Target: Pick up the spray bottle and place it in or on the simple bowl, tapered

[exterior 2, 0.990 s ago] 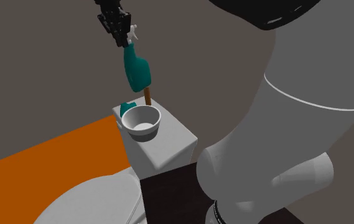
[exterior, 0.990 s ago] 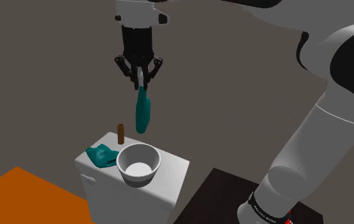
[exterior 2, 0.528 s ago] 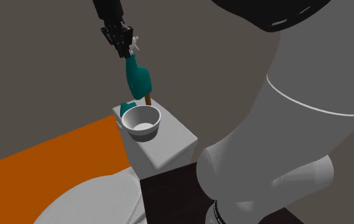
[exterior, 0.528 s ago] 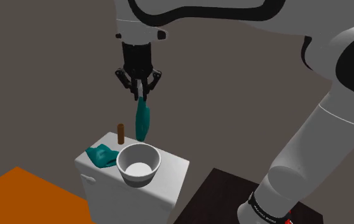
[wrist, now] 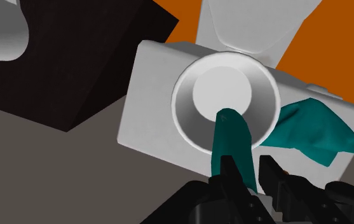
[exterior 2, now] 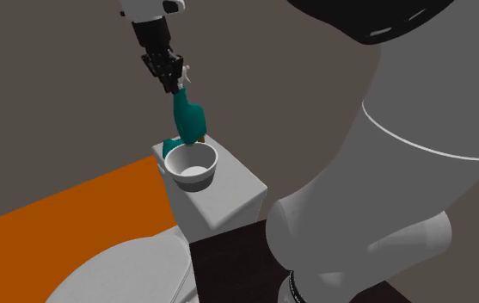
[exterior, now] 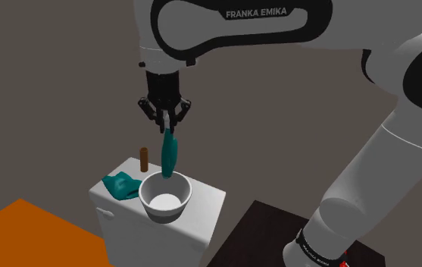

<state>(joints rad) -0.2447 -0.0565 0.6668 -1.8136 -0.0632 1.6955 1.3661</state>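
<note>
In the shoulder view we see the gripper [exterior: 167, 121] pointing straight down with its fingers closed on the pale head of the teal spray bottle [exterior: 170, 154]; gripping it by the top lets the body hang free, base first, toward the white bowl [exterior: 177, 213]. The bottle's base is level with the bowl's far rim, and we cannot tell from here whether it touches. The bowl sits on a white tank [exterior: 201, 221], with a crumpled teal cloth [exterior: 120, 186] just beside it and a brown cylinder [exterior: 145, 158] behind, so we judge a vertical approach is what keeps the bottle off these neighbours. In the second exterior view the gripper [exterior 2: 175, 79] clasps the spray bottle [exterior 2: 187, 120] the same way, the body leaning a little, its foot in view at the far rim of the bowl [exterior 2: 170, 169]. In the wrist view the fingers pinch the spray bottle [wrist: 232, 143] between them, and its base lies over the inside of the bowl [wrist: 182, 102], toward the side nearest the cloth [wrist: 315, 130]; we judge a short further descent comes before release
</note>
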